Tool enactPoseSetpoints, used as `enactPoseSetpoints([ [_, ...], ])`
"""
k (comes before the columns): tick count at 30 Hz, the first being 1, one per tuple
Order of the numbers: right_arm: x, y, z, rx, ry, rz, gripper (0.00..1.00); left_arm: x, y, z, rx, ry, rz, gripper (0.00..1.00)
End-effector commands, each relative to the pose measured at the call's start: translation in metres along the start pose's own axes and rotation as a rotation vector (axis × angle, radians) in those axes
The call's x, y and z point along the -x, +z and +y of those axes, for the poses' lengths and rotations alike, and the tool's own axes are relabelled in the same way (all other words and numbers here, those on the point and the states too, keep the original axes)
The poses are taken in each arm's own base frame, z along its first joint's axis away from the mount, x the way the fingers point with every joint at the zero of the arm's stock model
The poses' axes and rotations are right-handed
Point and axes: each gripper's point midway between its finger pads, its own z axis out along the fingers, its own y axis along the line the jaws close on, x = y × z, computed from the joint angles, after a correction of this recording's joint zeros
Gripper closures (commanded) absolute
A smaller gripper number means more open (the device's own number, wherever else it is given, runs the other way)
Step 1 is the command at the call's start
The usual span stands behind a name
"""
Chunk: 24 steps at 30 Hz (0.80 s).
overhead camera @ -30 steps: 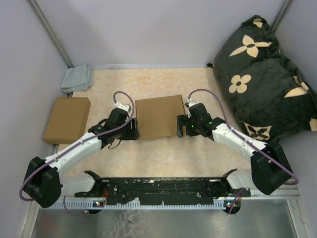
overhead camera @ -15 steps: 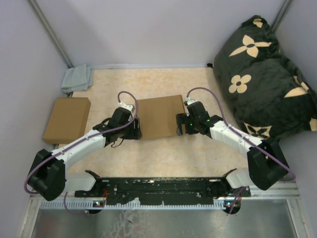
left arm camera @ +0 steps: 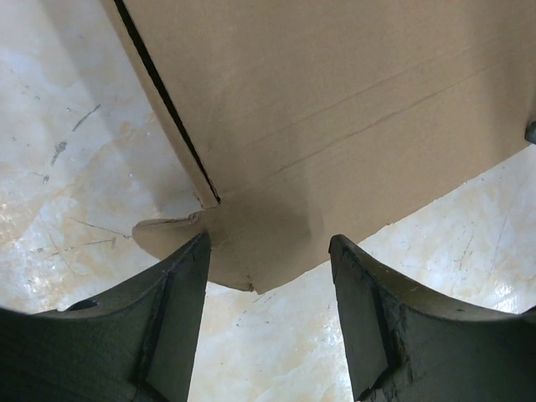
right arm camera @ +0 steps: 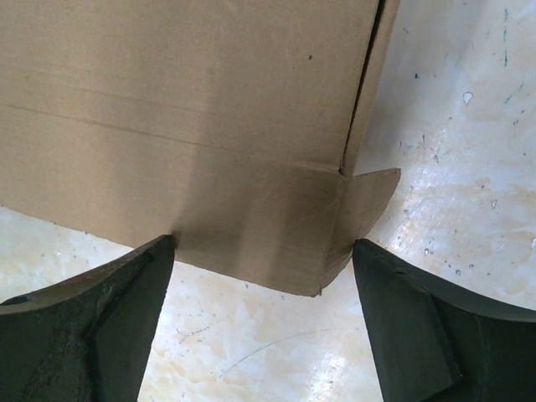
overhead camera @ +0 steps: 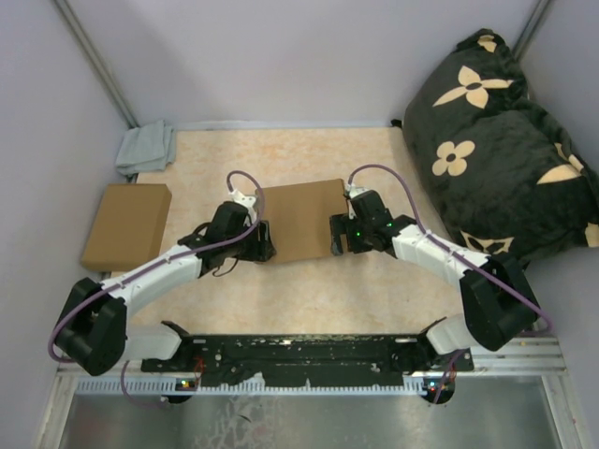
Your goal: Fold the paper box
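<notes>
The paper box (overhead camera: pixel 301 220) lies flat-topped in the middle of the table, a brown folded mailer with crease lines. My left gripper (overhead camera: pixel 265 245) is open at its near left corner; the left wrist view shows the box's corner (left arm camera: pixel 251 243) and a small tab (left arm camera: pixel 167 230) just ahead of the spread fingers (left arm camera: pixel 176 327). My right gripper (overhead camera: pixel 337 236) is open at the box's near right corner; the right wrist view shows that corner (right arm camera: pixel 276 243) and its tab (right arm camera: pixel 368 197) between the wide fingers (right arm camera: pixel 109 327). Neither gripper holds the box.
A plain brown cardboard box (overhead camera: pixel 126 225) lies at the table's left edge. A grey cloth (overhead camera: pixel 147 148) sits in the back left corner. A black pillow with tan flowers (overhead camera: pixel 501 140) fills the right side. The beige table (overhead camera: pixel 309 290) ends at walls.
Both grippers have moved slightly inward, closing in on the paper box's near corners. The box has not visibly moved.
</notes>
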Motion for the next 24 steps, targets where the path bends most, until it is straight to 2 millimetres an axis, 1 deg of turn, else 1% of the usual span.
enactPoseSetpoints([
  [1,0.029,-0.009,0.015,0.045,-0.023,-0.083,0.12,-0.007,0.004,-0.003,-0.030,0.021,0.013,0.35],
  [4,0.031,-0.008,0.011,0.022,-0.022,-0.092,0.12,-0.009,0.002,0.008,0.024,0.022,0.012,0.35],
  [5,0.032,-0.008,0.012,0.023,-0.022,-0.092,0.12,-0.010,0.002,0.008,0.024,0.022,0.010,0.35],
  [10,0.031,-0.007,0.024,0.089,-0.021,-0.080,0.13,-0.011,0.003,-0.005,-0.045,0.012,0.010,0.35],
  [16,0.031,-0.015,0.033,0.141,-0.028,-0.078,0.14,-0.014,0.003,-0.015,-0.098,0.006,0.030,0.37],
  [21,0.031,-0.026,0.035,0.149,-0.028,-0.083,0.14,-0.008,-0.008,-0.023,-0.130,0.003,0.013,0.38],
  [24,0.032,-0.031,0.034,0.146,-0.030,-0.090,0.15,-0.003,-0.015,-0.023,-0.128,0.003,-0.006,0.38],
])
